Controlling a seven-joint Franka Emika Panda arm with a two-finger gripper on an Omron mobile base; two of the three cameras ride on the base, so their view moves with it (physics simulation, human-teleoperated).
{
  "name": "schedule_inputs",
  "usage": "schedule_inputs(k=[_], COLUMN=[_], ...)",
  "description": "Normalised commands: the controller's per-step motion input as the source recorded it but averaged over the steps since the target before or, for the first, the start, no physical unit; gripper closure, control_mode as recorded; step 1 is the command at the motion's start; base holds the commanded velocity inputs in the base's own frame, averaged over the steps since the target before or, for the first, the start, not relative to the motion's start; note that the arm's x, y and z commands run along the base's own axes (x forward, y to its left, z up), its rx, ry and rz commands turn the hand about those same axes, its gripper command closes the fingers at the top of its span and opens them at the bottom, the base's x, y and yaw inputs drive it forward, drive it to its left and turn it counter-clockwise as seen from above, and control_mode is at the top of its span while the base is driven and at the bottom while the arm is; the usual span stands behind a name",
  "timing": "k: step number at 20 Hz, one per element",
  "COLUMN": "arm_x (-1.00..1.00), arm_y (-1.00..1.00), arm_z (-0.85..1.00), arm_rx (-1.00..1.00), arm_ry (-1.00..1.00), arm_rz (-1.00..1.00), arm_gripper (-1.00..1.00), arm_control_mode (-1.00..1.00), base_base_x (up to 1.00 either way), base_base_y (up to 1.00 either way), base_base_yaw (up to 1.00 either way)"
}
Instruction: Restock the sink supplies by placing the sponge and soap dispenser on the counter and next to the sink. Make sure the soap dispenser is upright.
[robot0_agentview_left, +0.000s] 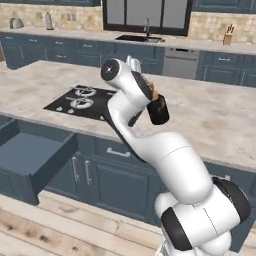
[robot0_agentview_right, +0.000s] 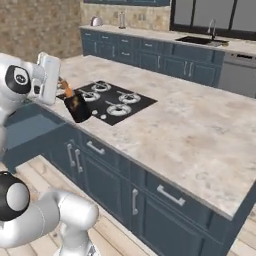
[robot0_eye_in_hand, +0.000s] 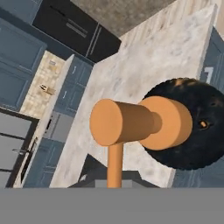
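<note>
While the hob (robot0_agentview_left: 82, 99) is sitting just beyond, we are gripping the soap bottle (robot0_agentview_left: 158, 111) in our closed end effector (robot0_agentview_left: 151, 95) above the table (robot0_agentview_left: 215, 120).

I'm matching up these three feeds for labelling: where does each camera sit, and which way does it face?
Left base view: behind-left of the arm, facing the island worktop, hob and far sink; arm lower right.
Right base view: behind-right, same island; arm at left.
Hand view: on the hand, looking down the soap dispenser.
Both base views share the dispenser, tilted, in the gripper.
</note>
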Motion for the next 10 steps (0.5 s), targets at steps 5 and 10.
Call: schedule_inputs(k=[5,10], arm_x=[0.00,0.00], arm_y=[0.00,0.00], arm_z=[0.00,0.00], arm_rx=[0.00,0.00], arm_ry=[0.00,0.00], arm_rz=[0.00,0.00], arm_gripper=[1.00,1.00], arm_control_mode=[1.00,1.00], base_base_x=[-0.67,-0.46], base_base_y=[-0.46,-0.74], base_base_yaw=[-0.53,-0.45])
